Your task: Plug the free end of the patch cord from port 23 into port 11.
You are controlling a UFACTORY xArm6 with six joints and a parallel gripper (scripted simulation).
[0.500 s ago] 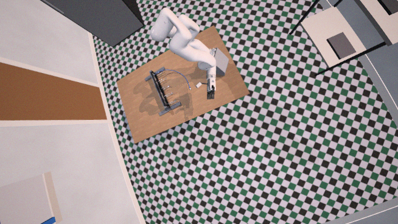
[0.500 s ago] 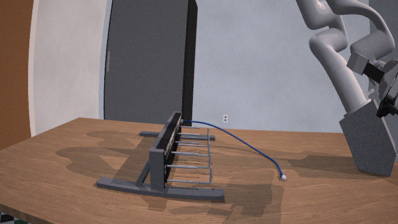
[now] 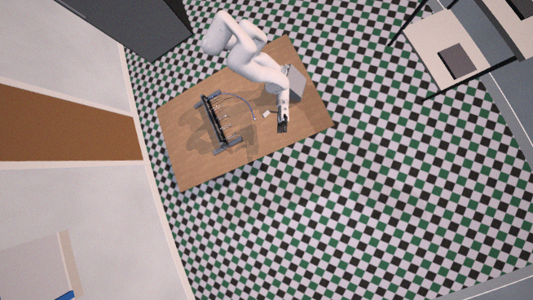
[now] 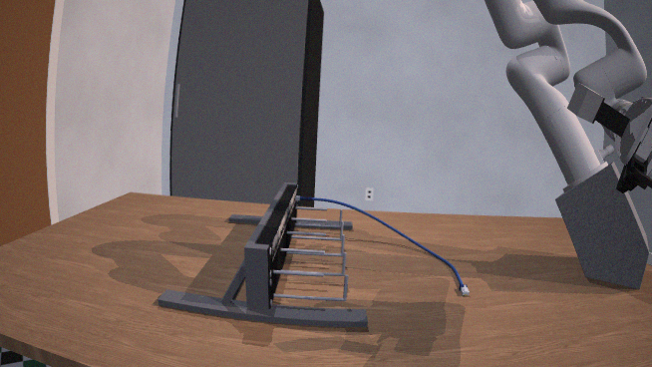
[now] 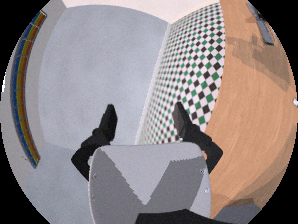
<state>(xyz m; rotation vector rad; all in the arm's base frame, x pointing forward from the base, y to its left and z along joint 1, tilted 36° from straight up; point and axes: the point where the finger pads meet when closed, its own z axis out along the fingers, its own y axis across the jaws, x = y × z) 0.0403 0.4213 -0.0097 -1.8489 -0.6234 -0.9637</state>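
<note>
From here I see the rack (image 3: 211, 118) (image 4: 258, 279) standing on its feet on the bench (image 3: 191, 171) (image 4: 100, 329) (image 5: 250, 135). The blue patch cord (image 3: 243, 99) (image 4: 399, 231) arches out from its far end, and the clear plug (image 3: 254, 118) (image 4: 463, 290) sits at the loose end, well apart from the rack. The end effector (image 3: 282, 130) (image 5: 144, 110) is spread wide, nothing between its fingers.

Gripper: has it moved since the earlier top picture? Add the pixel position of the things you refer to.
No, not visibly. In the top view the gripper (image 3: 282, 130) (image 4: 632, 186) (image 5: 144, 110) appears in the same place against the edge of the table (image 3: 187, 175) (image 4: 100, 324) (image 5: 250, 135), shifted neither way.
</note>
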